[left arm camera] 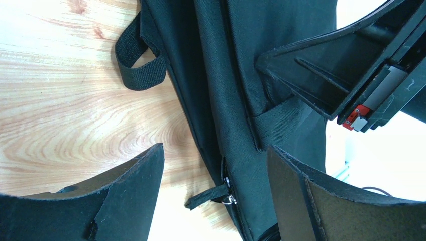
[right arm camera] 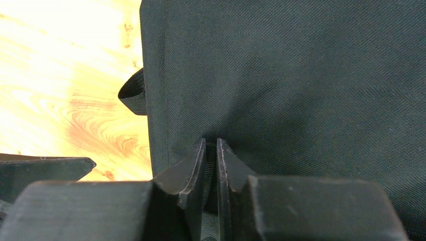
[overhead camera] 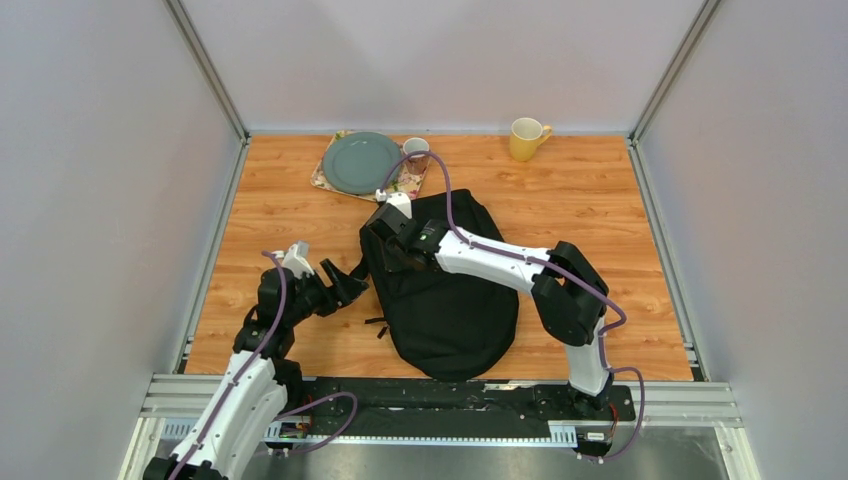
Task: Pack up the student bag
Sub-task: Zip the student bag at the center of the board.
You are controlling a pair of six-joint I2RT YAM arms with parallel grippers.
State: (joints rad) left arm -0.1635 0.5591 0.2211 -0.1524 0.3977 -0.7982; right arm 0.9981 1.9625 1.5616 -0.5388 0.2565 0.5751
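While the student bag (overhead camera: 450, 310) lies flat on the surface (overhead camera: 290, 190), my right pincer (right arm camera: 211, 145) is nipped tight on its fabric. My left pincer (left arm camera: 216, 150) gapes wide at the bag's left edge.

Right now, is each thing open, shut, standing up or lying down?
Bag: lying flat.
Left end effector: open, at the bag's edge.
Right end effector: shut on bag fabric.
Plate: lying flat, empty.
Cup: upright beside the plate.
Mug: upright.
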